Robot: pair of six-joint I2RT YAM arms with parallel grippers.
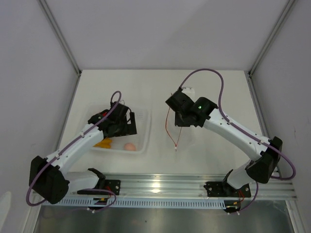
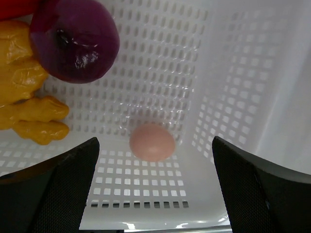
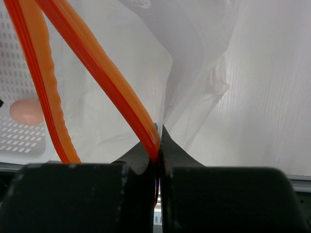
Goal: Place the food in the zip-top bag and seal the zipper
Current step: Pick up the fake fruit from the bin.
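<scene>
Stage: early. No food bagged, zipper (image 3: pixel 97 63) unsealed.

Right jaws closed, pinching zipper strip. Zip-top bag (image 3: pixel 194 73) extends ahead of them over tabletop (image 1: pixel 121 87), tracks parted, nothing seen inside.

Left jaws spread wide, empty, over perforated tray (image 2: pixel 160 63).

Tray contents:
- pink egg-like piece (image 2: pixel 152 141) between jaws
- purple piece (image 2: pixel 75 39), orange-yellow piece (image 2: pixel 24 92), red piece (image 2: pixel 12 6) ahead of jaws, leftward

Remaining: transfer, seal.

Open tray (image 2: pixel 160 73) floor around pink egg (image 2: pixel 152 141); purple piece (image 2: pixel 75 39), orange-yellow piece (image 2: pixel 24 97) at left; tray wall right
</scene>
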